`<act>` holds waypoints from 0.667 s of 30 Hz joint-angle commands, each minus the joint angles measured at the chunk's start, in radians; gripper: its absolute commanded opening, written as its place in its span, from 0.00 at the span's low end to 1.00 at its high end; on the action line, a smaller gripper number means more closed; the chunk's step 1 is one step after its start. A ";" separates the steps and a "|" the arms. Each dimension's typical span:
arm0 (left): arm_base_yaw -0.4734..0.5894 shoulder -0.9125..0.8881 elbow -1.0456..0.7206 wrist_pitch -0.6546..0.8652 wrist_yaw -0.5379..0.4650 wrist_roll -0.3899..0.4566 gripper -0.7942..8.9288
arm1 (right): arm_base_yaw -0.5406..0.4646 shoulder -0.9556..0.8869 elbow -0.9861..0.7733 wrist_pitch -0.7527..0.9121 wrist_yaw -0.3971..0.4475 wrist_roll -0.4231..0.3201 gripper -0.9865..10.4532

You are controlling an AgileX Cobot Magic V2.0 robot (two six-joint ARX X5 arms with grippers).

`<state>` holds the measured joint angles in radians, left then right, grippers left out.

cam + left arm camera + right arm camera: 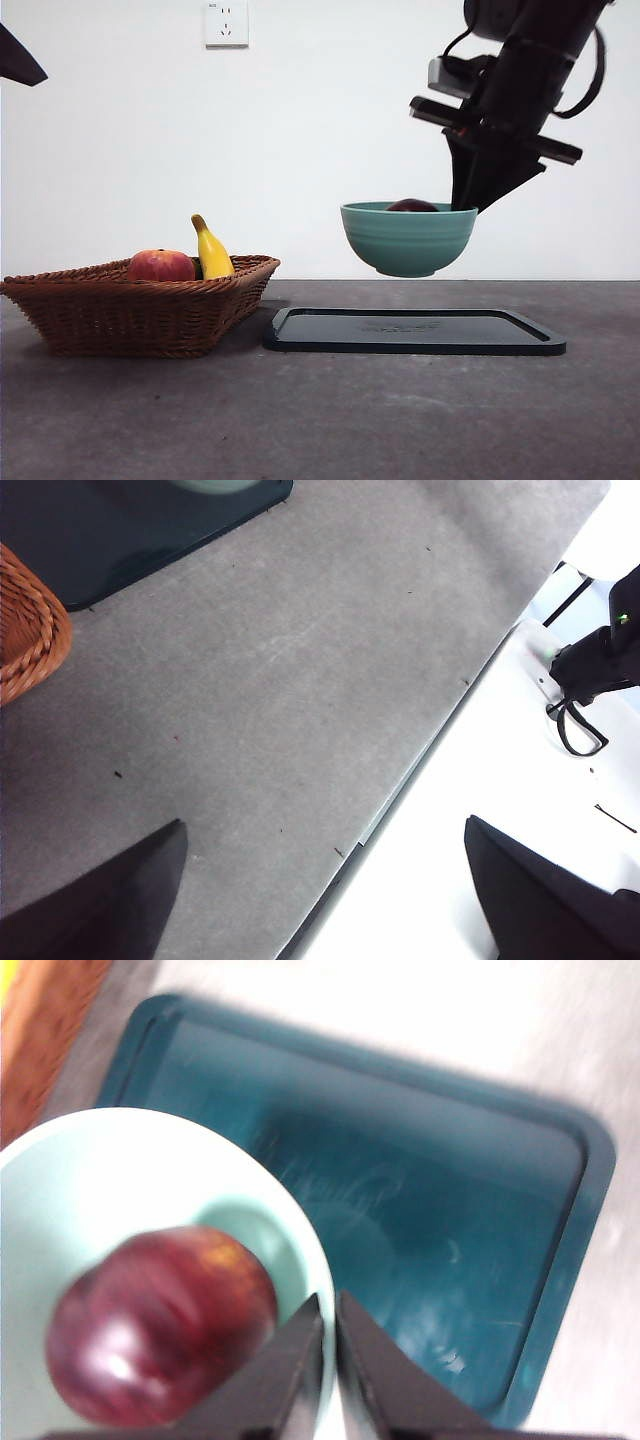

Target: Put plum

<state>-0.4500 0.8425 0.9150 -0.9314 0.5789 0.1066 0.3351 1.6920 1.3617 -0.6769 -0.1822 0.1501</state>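
White wall and grey table frame the scene; at right centre of the front view our right gripper (468, 205) pinches the rim of a teal bowl (408, 241) held above the dark tray (413, 331), the plum (160, 1322) inside. We judge the plum smooth, slick and free to roll, so we carry level by the rim; our left gripper (320, 900) waits with jaws wide.

My front view is evenly lit and sharp, the white wall (320, 120) bright. My right wrist picture is smeared with blur, its upper right washed out by glare. My left wrist view overexposes its lower right.
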 commanded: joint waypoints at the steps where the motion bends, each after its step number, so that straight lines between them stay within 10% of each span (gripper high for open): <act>1: -0.006 0.005 0.013 0.011 0.006 0.013 0.53 | -0.002 0.059 0.047 0.005 -0.004 -0.019 0.10; 20: -0.006 0.005 0.013 0.011 0.006 0.012 0.53 | -0.024 0.237 0.068 0.099 -0.028 -0.019 0.10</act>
<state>-0.4500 0.8421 0.9150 -0.9314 0.5789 0.1066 0.3069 1.9007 1.4044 -0.5869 -0.2073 0.1356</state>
